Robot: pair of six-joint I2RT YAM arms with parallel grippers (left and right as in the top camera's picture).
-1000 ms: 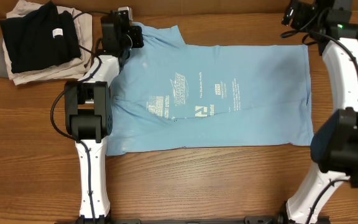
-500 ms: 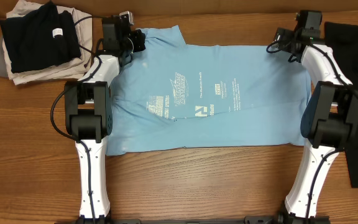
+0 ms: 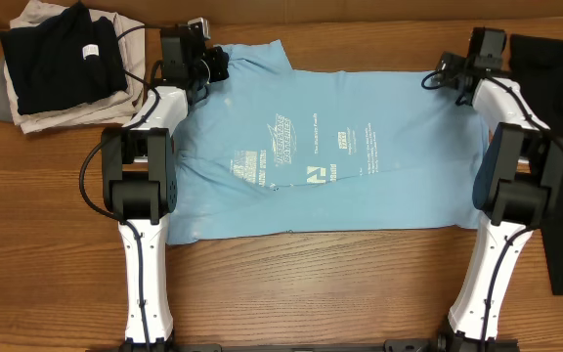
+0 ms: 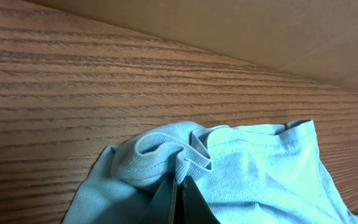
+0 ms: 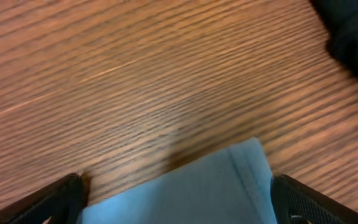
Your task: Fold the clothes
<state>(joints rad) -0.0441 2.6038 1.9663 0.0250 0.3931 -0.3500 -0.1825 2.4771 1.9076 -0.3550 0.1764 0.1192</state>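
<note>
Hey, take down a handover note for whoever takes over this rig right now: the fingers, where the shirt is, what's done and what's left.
Left gripper: fingers shut on a bunched far corner of the light sky-blue short-sleeved T-shirt.
Right gripper: fingers open, one on each side of the other far corner, not gripping.
Shirt: lying flat on the wooden table, small white print facing up.
Done: shirt laid out, one corner pinched; near side folded in.
Left: close the right fingers, then probably carry the far edge towards the near edge.
Nearby: stack of folded black and beige clothes, black garment.
</note>
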